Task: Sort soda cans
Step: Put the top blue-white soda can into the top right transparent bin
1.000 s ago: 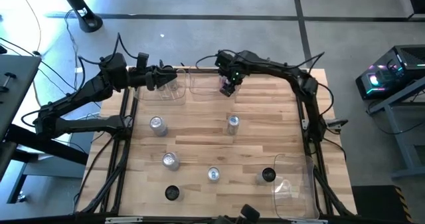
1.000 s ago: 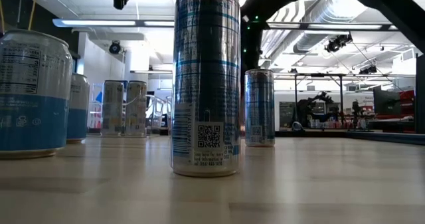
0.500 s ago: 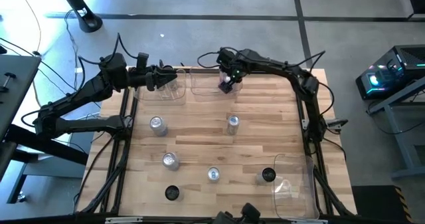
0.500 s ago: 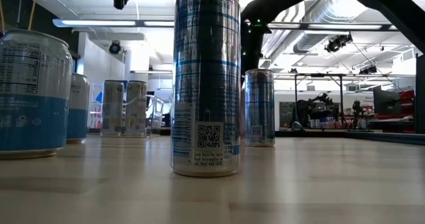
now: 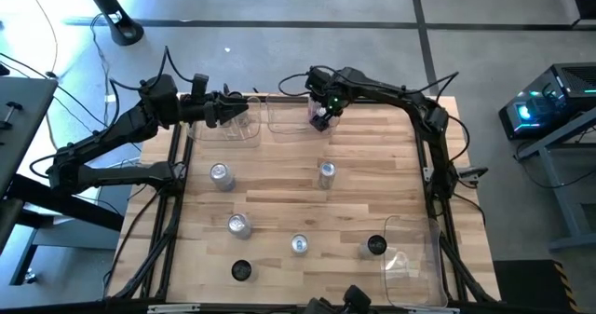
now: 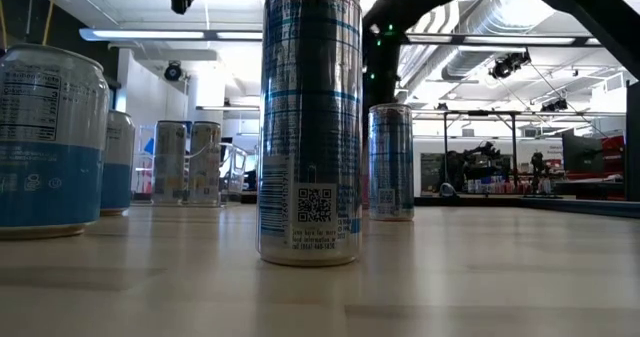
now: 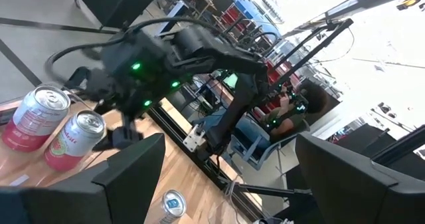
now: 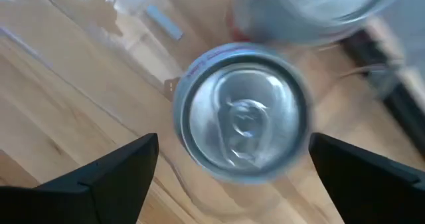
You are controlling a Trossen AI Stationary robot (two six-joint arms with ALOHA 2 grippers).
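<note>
My right gripper [image 5: 321, 116] hangs open over the clear bin [image 5: 284, 116] at the far middle. In its wrist view [image 8: 232, 143] it looks straight down on the silver top of a can [image 8: 244, 114]. The fingers stand on either side, above the can and apart from it. A second can [image 8: 319, 4] is next to it. The left wrist view shows these as two pink-and-silver cans [image 7: 36, 114] [image 7: 73, 141] standing upright. My left gripper [image 5: 233, 109] is open and empty over the far left bin [image 5: 244, 128]. Several more cans stand upright on the table, such as one [image 5: 220, 174] and another [image 5: 326, 172].
Other cans stand near the front [image 5: 238, 224] [image 5: 299, 244] [image 5: 241, 270] [image 5: 376, 246]. A clear bin [image 5: 410, 258] sits at the front right corner. In the low view a tall can [image 6: 310, 122] stands close to the camera. Bare wood [image 5: 391, 174] lies at mid right.
My right gripper has stayed over the far middle bin with only a small shift. In the low view its arm has stayed at about the same height behind the cans. No can on the table has moved.
</note>
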